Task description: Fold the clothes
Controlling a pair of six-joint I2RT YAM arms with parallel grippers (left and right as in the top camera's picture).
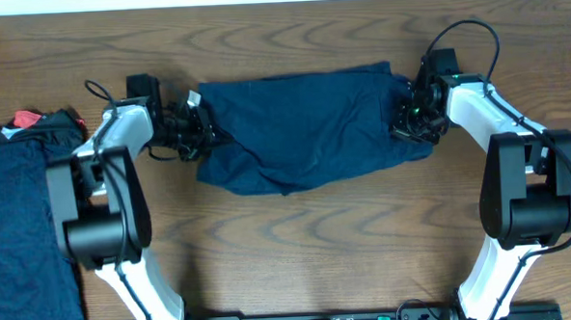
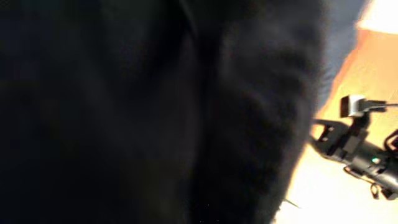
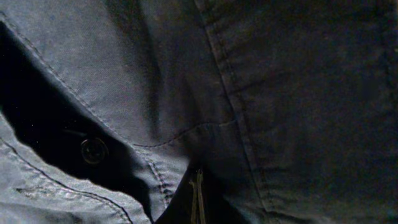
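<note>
A wrinkled dark navy garment (image 1: 303,125) lies spread across the middle of the wooden table. My left gripper (image 1: 199,131) is at its left edge and my right gripper (image 1: 409,116) is at its right edge, and the cloth is drawn out between them. Dark navy fabric (image 2: 155,112) fills the left wrist view and hides the fingers. The right wrist view is filled by the same garment (image 3: 280,93), with seams and a button; the closed fingertips show there at the bottom centre.
A heap of more navy clothes (image 1: 23,220) lies at the table's left edge, with a red piece (image 1: 25,119) at its top. The right arm (image 2: 364,155) shows across bare wood in the left wrist view.
</note>
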